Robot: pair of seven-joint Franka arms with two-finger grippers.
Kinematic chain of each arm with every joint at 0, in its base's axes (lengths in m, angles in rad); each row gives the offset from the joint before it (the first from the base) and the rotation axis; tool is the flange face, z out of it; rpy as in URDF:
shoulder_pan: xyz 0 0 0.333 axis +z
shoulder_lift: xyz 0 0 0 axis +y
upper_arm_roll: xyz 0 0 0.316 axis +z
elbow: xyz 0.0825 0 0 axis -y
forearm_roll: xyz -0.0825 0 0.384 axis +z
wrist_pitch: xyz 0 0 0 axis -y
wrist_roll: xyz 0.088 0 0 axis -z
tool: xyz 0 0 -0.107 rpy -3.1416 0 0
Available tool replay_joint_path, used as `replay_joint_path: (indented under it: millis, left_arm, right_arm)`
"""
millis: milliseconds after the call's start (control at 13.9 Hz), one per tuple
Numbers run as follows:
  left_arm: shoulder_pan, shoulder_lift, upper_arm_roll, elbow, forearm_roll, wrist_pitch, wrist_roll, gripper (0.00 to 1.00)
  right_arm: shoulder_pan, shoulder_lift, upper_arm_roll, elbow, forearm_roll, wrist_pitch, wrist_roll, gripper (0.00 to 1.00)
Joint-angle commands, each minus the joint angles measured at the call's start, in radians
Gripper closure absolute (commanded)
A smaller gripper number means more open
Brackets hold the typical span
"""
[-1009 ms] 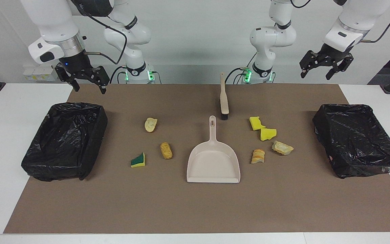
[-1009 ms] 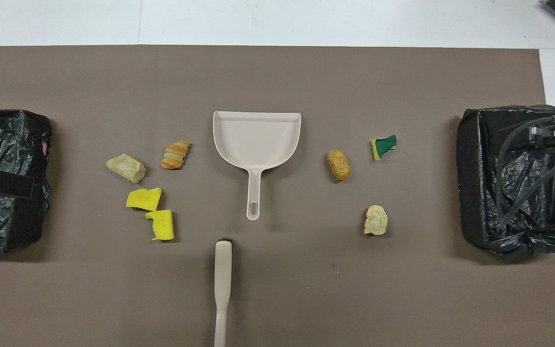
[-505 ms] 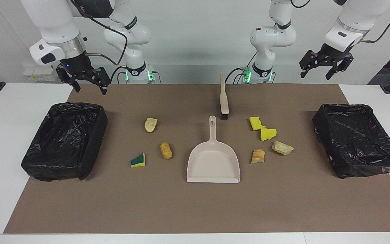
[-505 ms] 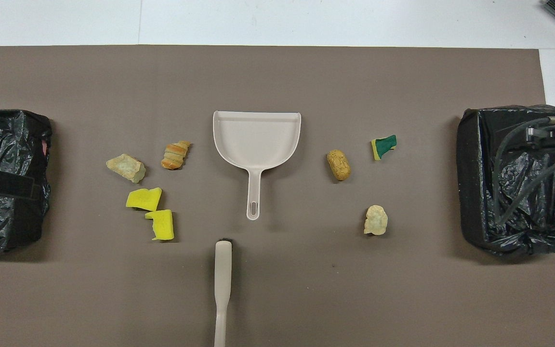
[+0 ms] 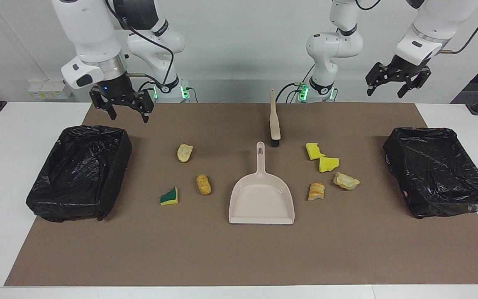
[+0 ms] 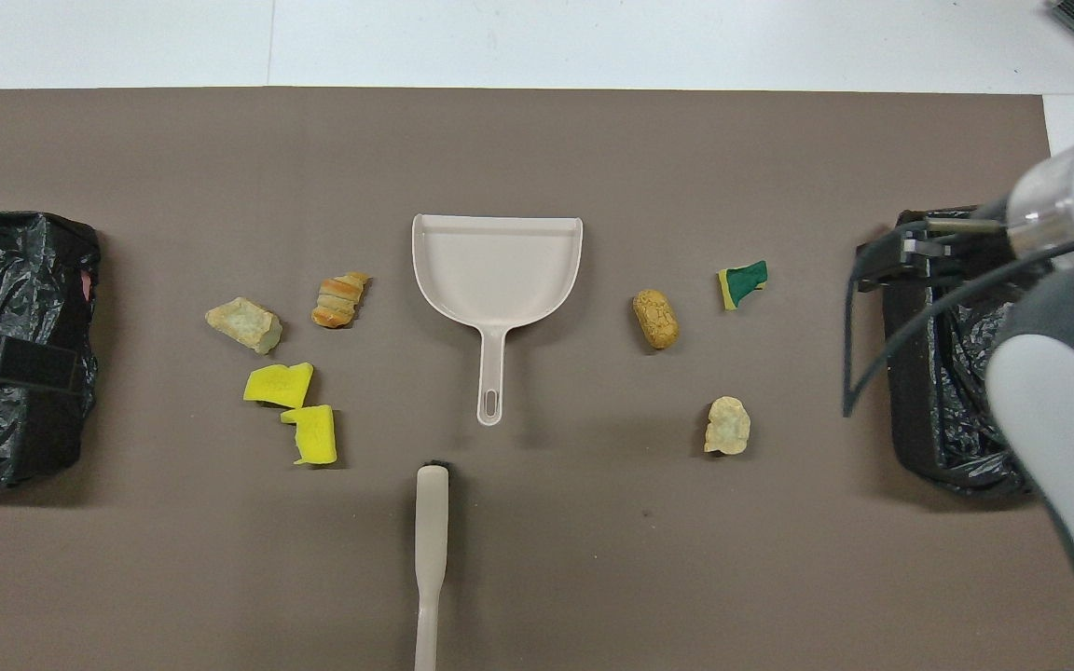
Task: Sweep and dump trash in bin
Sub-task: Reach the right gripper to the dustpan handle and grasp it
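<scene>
Trash lies on the brown mat on both sides of the beige dustpan [image 5: 262, 199]. Toward the left arm's end are two yellow sponge chunks [image 5: 314, 151] [image 5: 328, 164] and two bread-like pieces [image 5: 346, 181] [image 5: 316, 191]. Toward the right arm's end are a pale scrap [image 5: 184, 152], a golden piece [image 5: 203, 184] and a green-and-yellow wedge [image 5: 169, 196]. The brush [image 5: 274, 120] lies nearer to the robots than the dustpan. A black-lined bin [image 5: 114, 182] [image 5: 398, 164] stands at each end. My right gripper [image 5: 128, 117] hangs open over the mat beside its bin. My left gripper [image 5: 385, 92] hangs open, high above its end.
The dustpan's handle [image 6: 490, 391] points toward the robots, almost in line with the brush [image 6: 431, 531]. White table [image 5: 6, 124] borders the mat at both ends. My right arm [image 6: 1059, 401] covers part of its bin in the overhead view.
My right gripper has swung from above its bin's corner toward the middle of the table. My left gripper has barely shifted. Nothing on the mat has moved.
</scene>
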Motion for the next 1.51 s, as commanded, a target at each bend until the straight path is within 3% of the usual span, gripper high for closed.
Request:
replay_joint_path:
  millis: [0, 360, 577, 937, 1442]
  left_arm:
    - [-0.018, -0.095, 0.001, -0.133, -0.013, 0.0, -0.004, 0.0]
    - [-0.119, -0.255, -0.001, -0.403, -0.055, 0.036, -0.067, 0.0]
    - [-0.269, -0.309, -0.001, -0.547, -0.056, 0.092, -0.22, 0.0]
    - [-0.464, -0.408, -0.001, -0.806, -0.125, 0.296, -0.356, 0.0]
    - [-0.74, -0.373, -0.001, -1.023, -0.13, 0.612, -0.634, 0.0]
  right_arm:
    - [0.073, 0.123, 0.002, 0.091, -0.014, 0.04, 0.128, 0.0]
    - [0.247, 0.392, -0.007, 0.321, -0.032, 0.068, 0.318, 0.0]
    - [0.325, 0.52, -0.01, 0.408, -0.032, 0.13, 0.407, 0.0]
    - [0.42, 0.602, -0.012, 0.43, -0.039, 0.175, 0.438, 0.0]
    - [0.464, 0.567, 0.014, 0.337, -0.006, 0.212, 0.444, 0.0]
